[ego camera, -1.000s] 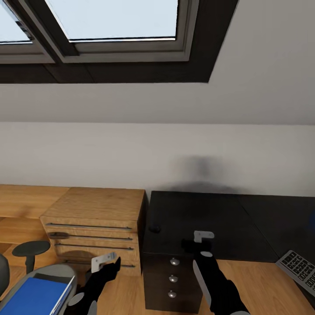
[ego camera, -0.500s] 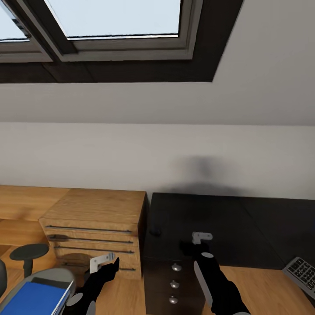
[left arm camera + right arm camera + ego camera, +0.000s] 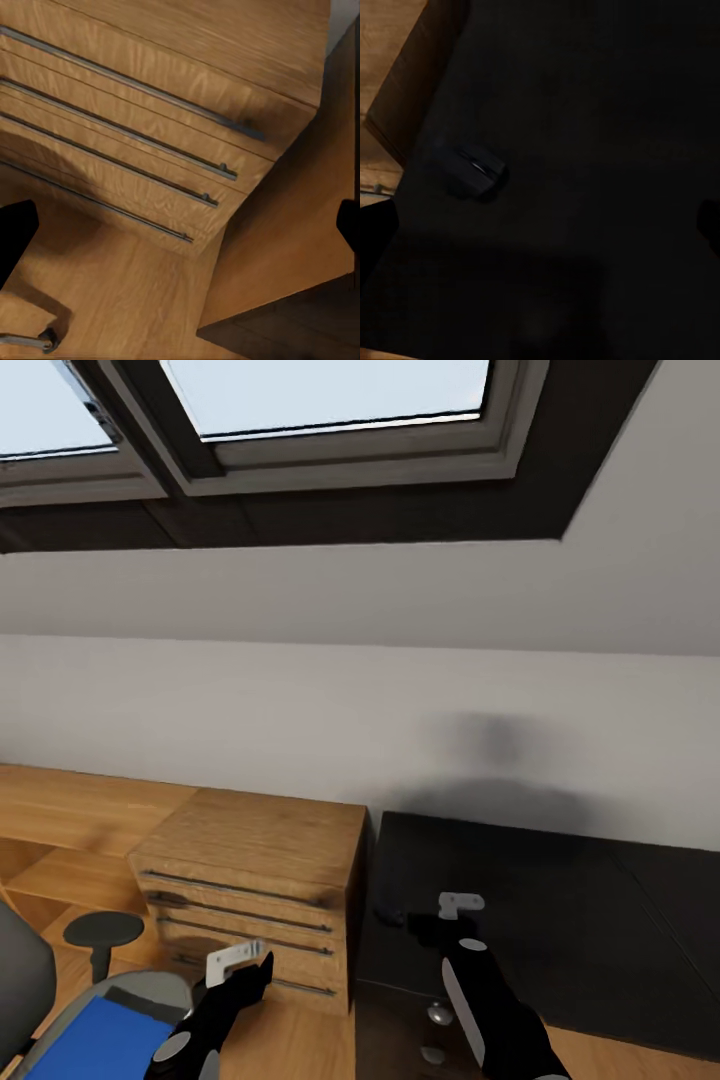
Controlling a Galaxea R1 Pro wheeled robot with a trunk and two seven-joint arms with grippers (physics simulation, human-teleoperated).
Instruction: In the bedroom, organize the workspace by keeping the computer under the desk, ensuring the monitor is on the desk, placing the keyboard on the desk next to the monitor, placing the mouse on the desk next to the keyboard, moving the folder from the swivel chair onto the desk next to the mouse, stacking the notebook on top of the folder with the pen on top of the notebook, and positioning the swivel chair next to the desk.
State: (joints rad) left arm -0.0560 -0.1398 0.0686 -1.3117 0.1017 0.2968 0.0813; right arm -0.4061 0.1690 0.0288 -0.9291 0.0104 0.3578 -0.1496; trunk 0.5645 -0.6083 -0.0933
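Since half a second ago the whole head view has swung, so the camera has turned: the wooden chest point(image 3: 255, 890) and the black worktop point(image 3: 540, 920) now sit further right and lower in the picture, the skylight frame fills more of the top, and the keyboard that lay at the right edge is out of the picture. Both arms keep the same place in the view.

The worktop stands just right of the chest, touching or nearly touching it, with round silver knobs point(image 3: 438, 1015) on its drawer front below. The mouse point(image 3: 472, 169) lies on the worktop near the edge closest to the chest; in the head view it is a faint dark lump point(image 3: 388, 916) just beside the right pincer. The swivel chair point(image 3: 60, 1000) stands left of and in front of the chest, its black armrest point(image 3: 103, 932) raised, and the blue folder point(image 3: 95, 1040) lies flat on its seat. The left arm stands partly in front of the chair's seat edge.

The left pincer point(image 3: 238, 958) hovers in front of the chest's lower drawers, its fingertips point(image 3: 15, 236) set wide apart and empty. The right pincer point(image 3: 455, 908) hangs over the worktop near the mouse, its fingertips point(image 3: 375, 240) likewise spread wide and holding nothing.
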